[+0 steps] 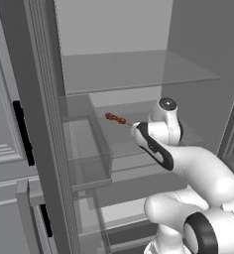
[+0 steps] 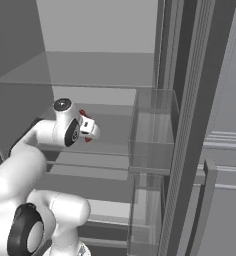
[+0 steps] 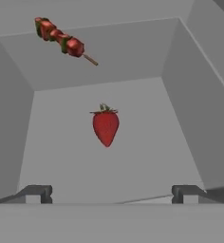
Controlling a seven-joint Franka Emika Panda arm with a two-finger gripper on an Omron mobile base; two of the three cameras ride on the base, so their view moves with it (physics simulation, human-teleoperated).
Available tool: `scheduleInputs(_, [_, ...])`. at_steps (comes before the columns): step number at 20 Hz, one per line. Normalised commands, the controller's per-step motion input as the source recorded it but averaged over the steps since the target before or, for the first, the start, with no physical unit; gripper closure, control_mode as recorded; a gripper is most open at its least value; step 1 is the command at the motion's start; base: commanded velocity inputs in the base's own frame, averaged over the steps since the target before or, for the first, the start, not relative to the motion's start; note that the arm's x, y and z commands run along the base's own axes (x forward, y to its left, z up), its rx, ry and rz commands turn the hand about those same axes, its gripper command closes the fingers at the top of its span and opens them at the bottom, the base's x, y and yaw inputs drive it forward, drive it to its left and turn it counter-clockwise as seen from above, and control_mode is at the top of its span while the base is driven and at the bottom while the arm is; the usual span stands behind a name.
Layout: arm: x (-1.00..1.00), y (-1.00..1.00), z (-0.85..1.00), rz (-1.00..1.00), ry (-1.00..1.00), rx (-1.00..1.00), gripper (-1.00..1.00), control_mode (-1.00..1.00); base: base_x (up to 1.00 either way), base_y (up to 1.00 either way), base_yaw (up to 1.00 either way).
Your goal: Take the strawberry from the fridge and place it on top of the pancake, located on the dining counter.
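Two food items lay on the pale shelf inside the open fridge. The strawberry sat ahead of the jaws, centred on the line between them, tip toward the hand and green leaves away, clear of both fingertips. The skewer, strung with red and green pieces, lay farther off and to the left of the jaws in the hand view, close to the back wall, its bare stick end pointing toward the berry's side.

Gripper: jaws spread wide apart, nothing between them; only the two dark fingertips showed at the foot of the hand view.

Left base view: the arm's wrist covered the strawberry entirely; the skewer showed just beyond the wrist, its near end cut off by it. The gripper's fingertips were out of sight.

Right base view: only two slivers of red showed behind the hand, one above it and one below, too small to tell which item each was. The fingers could not be made out.

Door bins of clear plastic hung on the open door, their contents, if any, not discernible.
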Motion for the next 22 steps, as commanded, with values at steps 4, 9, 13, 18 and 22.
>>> scheduleInputs(4, [0.48, 0.03, -0.02, 0.0, 0.15, 0.0, -1.0, -1.0, 0.0, 0.0, 0.0])
scheduleInputs(9, [0.18, 0.03, -0.08, 0.0, 0.08, 0.0, -1.0, -1.0, 0.0, 0.0, 0.0])
scheduleInputs(13, [0.07, 0.02, -0.31, 0.0, 0.06, 0.0, -1.0, -1.0, 0.0, 0.0, 0.0])
scheduleInputs(18, [0.24, 0.0, -0.37, 0.0, 0.0, 0.0, -1.0, -1.0, 0.0, 0.0, 0.0])
scheduleInputs(22, [0.36, 0.0, -0.24, 0.0, 0.0, 0.0, -1.0, -1.0, 0.0, 0.0, 0.0])
